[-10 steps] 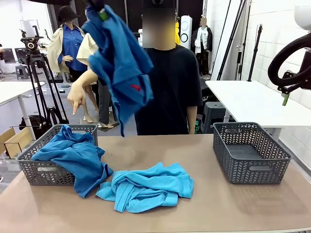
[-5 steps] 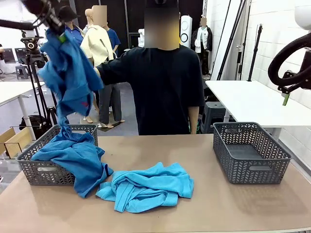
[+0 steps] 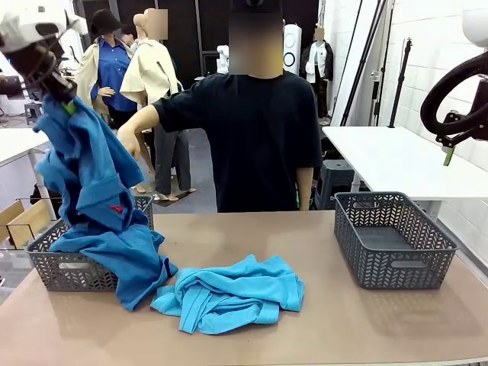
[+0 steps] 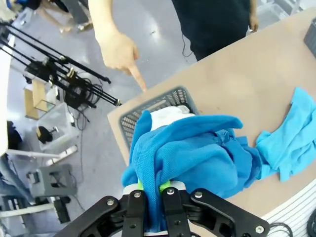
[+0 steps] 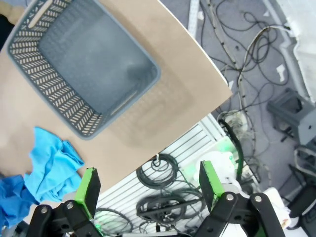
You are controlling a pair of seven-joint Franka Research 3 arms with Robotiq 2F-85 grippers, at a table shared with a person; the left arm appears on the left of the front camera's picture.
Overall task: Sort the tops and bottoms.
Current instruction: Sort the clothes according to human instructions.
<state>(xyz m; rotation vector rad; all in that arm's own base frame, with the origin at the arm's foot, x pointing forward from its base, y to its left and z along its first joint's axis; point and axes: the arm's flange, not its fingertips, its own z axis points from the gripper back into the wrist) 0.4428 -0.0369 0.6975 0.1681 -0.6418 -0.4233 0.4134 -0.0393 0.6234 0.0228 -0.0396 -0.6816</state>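
My left gripper (image 3: 67, 105) is shut on a royal-blue top (image 3: 95, 179) with a small red logo, which hangs over the left basket (image 3: 46, 263). In the left wrist view the gripper (image 4: 152, 190) pinches a fold of this top (image 4: 197, 153) between its green pads. Another royal-blue top (image 3: 126, 255) spills over the basket's front, and a white top (image 4: 168, 112) lies inside. A sky-blue top (image 3: 232, 293) is crumpled at the table's middle. My right gripper (image 5: 148, 185) hangs open and empty off the table's right edge. Bottoms are out of view.
The person stands at the far side, one hand (image 3: 128, 146) pointing down at the left basket (image 4: 148, 106). An empty grey basket (image 3: 393, 238) sits at the right (image 5: 84, 64). Bare tabletop lies between the sky-blue top and the right basket.
My left gripper has carried the logo top from high above the table's middle leftward and down over the left basket. The person's arm now points at that basket. The right arm has not moved.
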